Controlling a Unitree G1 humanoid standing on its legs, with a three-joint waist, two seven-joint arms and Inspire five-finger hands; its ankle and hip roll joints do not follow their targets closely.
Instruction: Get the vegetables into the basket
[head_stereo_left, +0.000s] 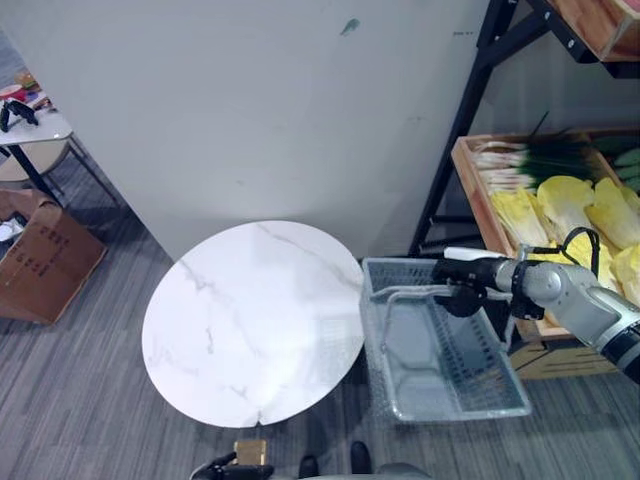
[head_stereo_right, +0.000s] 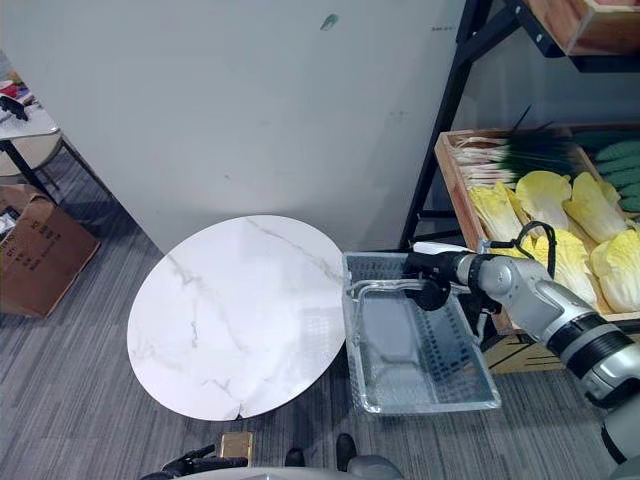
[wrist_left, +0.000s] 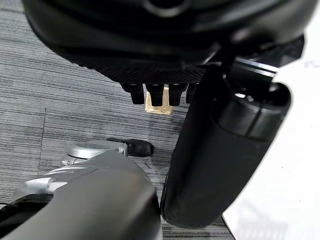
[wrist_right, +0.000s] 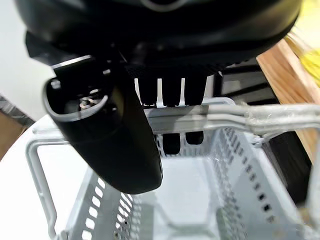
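My right hand (head_stereo_right: 437, 272) is shut on the handle (wrist_right: 240, 117) of a grey perforated plastic basket (head_stereo_left: 455, 405). The basket has nothing in it and hangs from my hand between the round table and the shelf. In the right wrist view my fingers (wrist_right: 172, 90) curl over the handle bar. Yellow cabbages (head_stereo_left: 565, 205), green onions (head_stereo_left: 520, 160) and cucumbers (head_stereo_right: 612, 155) lie in a wooden crate (head_stereo_left: 470, 190) on the shelf, just right of the basket. My left hand (head_stereo_left: 215, 467) hangs low at the near edge, relaxed and holding nothing.
A round white marble table (head_stereo_left: 255, 320) stands left of the basket. The black shelf frame (head_stereo_left: 455, 130) rises behind the basket. A cardboard box (head_stereo_left: 45, 260) lies on the carpet at far left, and a small gold block (head_stereo_left: 250, 450) lies near my left hand.
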